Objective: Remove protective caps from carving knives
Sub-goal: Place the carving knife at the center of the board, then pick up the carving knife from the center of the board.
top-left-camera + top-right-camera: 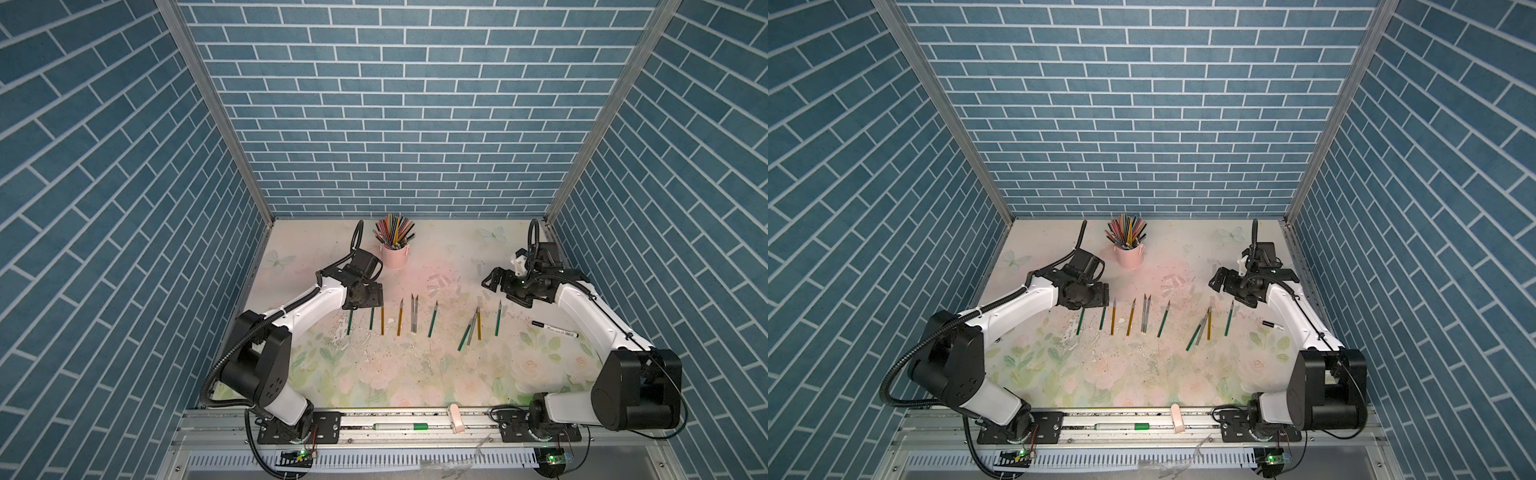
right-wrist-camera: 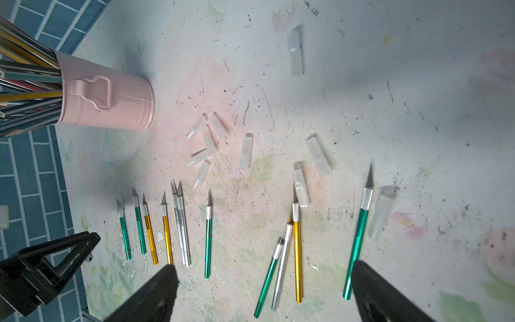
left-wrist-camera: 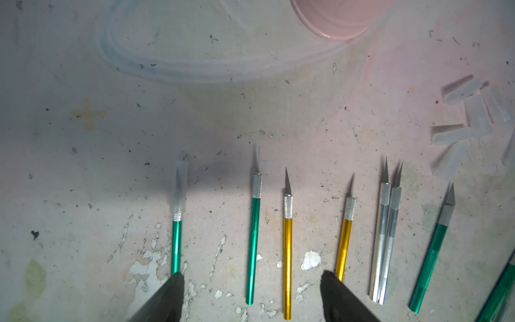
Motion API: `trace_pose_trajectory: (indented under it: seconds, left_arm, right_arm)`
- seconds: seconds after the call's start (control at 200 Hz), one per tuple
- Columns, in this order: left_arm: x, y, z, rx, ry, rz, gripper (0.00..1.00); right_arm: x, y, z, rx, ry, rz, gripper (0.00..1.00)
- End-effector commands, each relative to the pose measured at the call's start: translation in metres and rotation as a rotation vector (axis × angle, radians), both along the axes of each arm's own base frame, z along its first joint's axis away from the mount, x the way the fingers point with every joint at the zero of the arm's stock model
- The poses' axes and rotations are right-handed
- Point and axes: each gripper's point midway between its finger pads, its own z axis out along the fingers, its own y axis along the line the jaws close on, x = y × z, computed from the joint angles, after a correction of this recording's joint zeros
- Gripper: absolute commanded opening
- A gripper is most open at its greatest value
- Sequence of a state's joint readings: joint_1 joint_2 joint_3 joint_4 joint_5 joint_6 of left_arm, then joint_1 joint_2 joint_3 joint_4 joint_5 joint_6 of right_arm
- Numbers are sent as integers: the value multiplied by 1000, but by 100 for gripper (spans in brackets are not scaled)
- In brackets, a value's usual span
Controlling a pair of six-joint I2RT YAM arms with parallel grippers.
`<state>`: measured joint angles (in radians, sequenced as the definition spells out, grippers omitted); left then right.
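The knives (image 1: 415,318) lie in a row across the table (image 1: 374,382), tips to the back wall. In front of the row the table is bare as far as the rail. The widest gap in the row is between the lone green knife (image 1: 433,318) and the crossed cluster (image 1: 471,328). The capped knife (image 3: 176,237) has bare table on its outer side and a fair gap on the inner. The silver pair (image 3: 386,239) touch, with no room between them. Behind the row, loose caps (image 2: 203,147) litter the middle, and the cup (image 1: 394,253) stands at the back near the left arm. The left gripper (image 3: 252,292), jaws apart, hangs over the row's left end. The marker (image 1: 555,327) lies just beside the right arm
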<state>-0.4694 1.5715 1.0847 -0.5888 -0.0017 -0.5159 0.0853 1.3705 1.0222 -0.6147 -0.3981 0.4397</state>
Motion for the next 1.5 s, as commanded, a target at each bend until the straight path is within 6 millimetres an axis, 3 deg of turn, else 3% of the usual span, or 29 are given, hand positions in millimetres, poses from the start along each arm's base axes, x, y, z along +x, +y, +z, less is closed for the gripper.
trace_pose_trajectory:
  seconds: [0.0, 0.195, 0.46, 1.005, 1.495]
  left_arm:
    - [-5, 22, 4, 40, 9, 34, 83]
    - [-23, 51, -20, 117, 106, 87, 90]
    - [-37, 60, -48, 183, 218, 67, 90]
    - [-54, 61, -79, 200, 326, 55, 45]
    - [-53, 54, -87, 166, 335, 59, 17]
  right_arm:
    - [2, -2, 13, 1, -27, 11, 98]
    - [5, -6, 13, 12, -22, -3, 98]
    - [7, -5, 11, 40, -21, -15, 98]
    - [-1, -3, 11, 92, -28, -8, 98]
    - [-10, 14, 19, 199, -64, 104, 97]
